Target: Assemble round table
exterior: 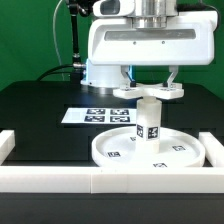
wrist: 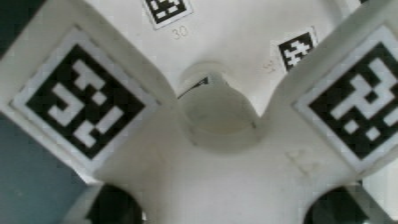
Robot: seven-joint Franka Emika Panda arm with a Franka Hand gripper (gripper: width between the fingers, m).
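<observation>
The round disc (exterior: 115,152) lies on the black table against the front rail. The short post (exterior: 148,124) stands upright on its middle and carries tags. My gripper (exterior: 148,88) is shut on the cross-shaped piece (exterior: 128,93) and holds it level right over the post's top; I cannot tell whether they touch. In the wrist view the cross-shaped piece (wrist: 222,115) fills the picture, with its tagged arms spreading away from the hub. My gripper (wrist: 240,207) clasps it, with dark fingertips (wrist: 118,205) at either side.
The marker board (exterior: 98,115) lies flat behind the disc. A white border rail (exterior: 100,182) runs along the front, with side pieces at the exterior view's left (exterior: 6,146) and right (exterior: 216,150). The robot's white base (exterior: 100,72) stands behind.
</observation>
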